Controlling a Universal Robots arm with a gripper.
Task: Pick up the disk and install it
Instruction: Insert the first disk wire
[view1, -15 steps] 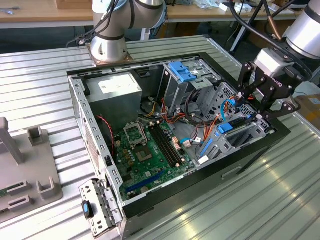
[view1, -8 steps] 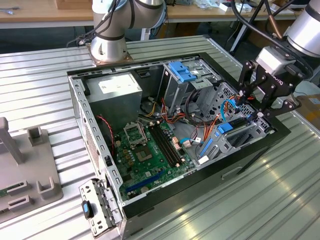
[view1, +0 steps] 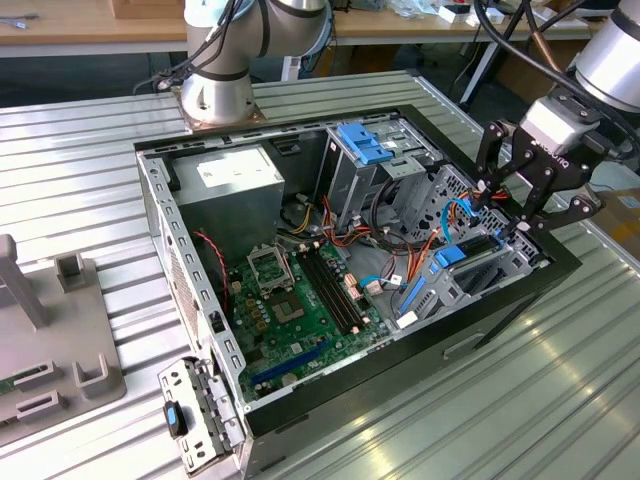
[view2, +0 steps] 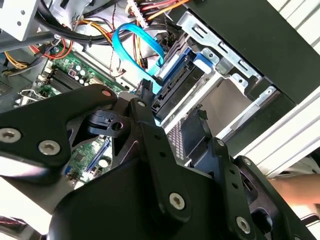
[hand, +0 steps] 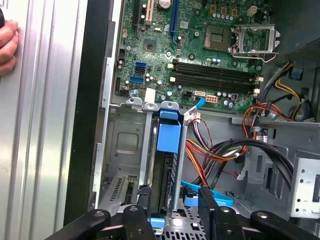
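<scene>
The disk (hand: 166, 165) stands on edge in a slot of the drive cage at the open computer case's (view1: 200, 300) corner, on the exterior view's right. Its blue carrier (view1: 450, 256) shows at the slot's end, also as the blue carrier (hand: 168, 135) and the blue carrier (view2: 199, 61) in both wrist views. My gripper (view1: 506, 212) hovers just above that cage, open. In the first wrist view one black finger (hand: 144, 199) stands beside the disk and the other finger (hand: 207, 199) stands clear of it, with the gripper (hand: 176, 200) straddling the disk's near end.
Inside the case lie the green motherboard (view1: 300, 290), the grey power supply (view1: 235, 190), an upright grey bay with a blue latch (view1: 365, 145), and blue and orange cables (view2: 135, 45). A person's hand (hand: 7, 45) rests on the ribbed table (view1: 90, 170). A grey fixture (view1: 50, 340) sits at the exterior view's left.
</scene>
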